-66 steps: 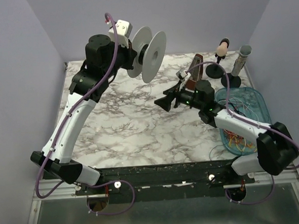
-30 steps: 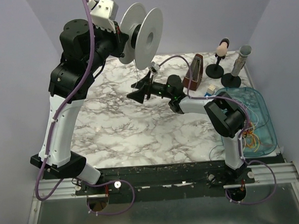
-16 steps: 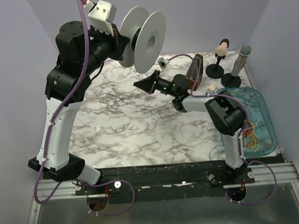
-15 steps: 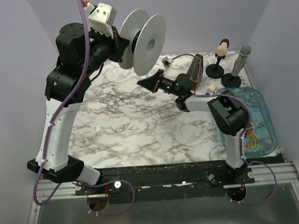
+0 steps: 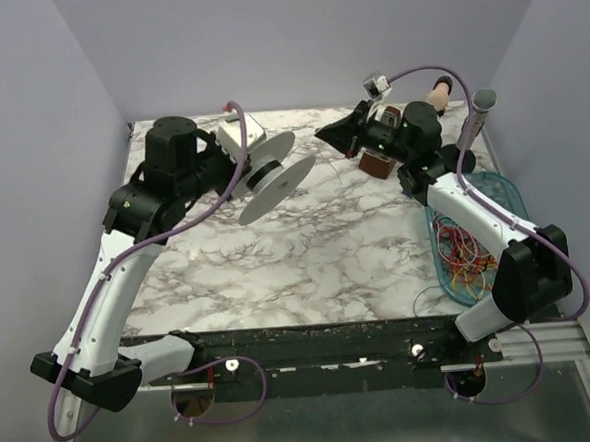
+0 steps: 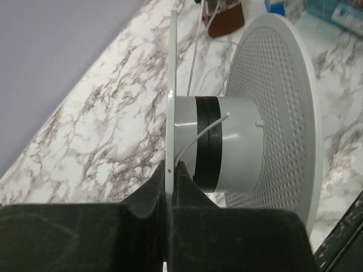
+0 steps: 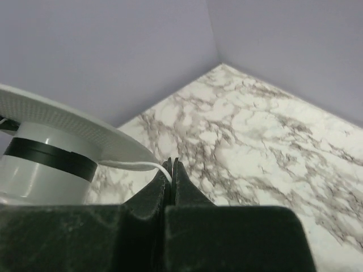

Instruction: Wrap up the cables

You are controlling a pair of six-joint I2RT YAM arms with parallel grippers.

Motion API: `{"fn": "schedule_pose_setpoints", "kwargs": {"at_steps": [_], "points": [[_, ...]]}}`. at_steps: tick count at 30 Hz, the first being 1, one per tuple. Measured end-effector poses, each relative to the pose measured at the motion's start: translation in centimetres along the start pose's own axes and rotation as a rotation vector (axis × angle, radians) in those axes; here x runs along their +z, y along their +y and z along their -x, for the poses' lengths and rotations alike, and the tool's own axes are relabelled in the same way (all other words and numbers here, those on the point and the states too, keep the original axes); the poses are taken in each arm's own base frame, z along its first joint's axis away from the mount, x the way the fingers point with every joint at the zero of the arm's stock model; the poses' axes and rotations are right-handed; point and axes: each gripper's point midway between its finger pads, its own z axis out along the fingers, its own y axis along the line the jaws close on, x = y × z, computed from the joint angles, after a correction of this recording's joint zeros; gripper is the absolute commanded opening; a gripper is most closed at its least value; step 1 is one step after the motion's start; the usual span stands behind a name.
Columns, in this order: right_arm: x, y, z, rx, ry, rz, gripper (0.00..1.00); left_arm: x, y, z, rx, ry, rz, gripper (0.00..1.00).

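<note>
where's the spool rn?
Top view: the white spool is left of centre toward the back of the table, the left gripper shut on one flange; the right gripper, to its right, pinches a thin white wire running from its hub.

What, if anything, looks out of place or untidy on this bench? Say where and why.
The cables lie in a loose tangle in the blue tray, and one strand loops out over its left rim onto the table. The spool, clamped by one flange in the left fingers, hangs tilted.
</note>
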Motion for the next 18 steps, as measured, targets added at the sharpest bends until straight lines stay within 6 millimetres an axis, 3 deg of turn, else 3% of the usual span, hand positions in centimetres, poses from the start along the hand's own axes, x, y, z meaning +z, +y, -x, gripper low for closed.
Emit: {"fn": "schedule_pose_setpoints", "kwargs": {"at_steps": [4,8,13,18], "points": [[-0.6,-0.1,-2.6,-0.012,0.199,-0.011,0.01,2.1,-1.1,-4.2,0.125,0.078,0.0,0.0],[-1.1,2.0,-3.2,-0.042,0.38,0.055,0.01,5.4,-1.6,-6.8,0.235,0.144,0.033,0.0],[-2.0,6.1,-2.9,0.01,0.505,0.211,0.01,7.9,1.5,-5.1,0.269,0.091,0.203,0.0],[-2.6,7.2,-2.2,0.097,0.528,0.248,0.01,9.2,1.4,-4.0,0.263,0.039,0.228,0.0]]}}
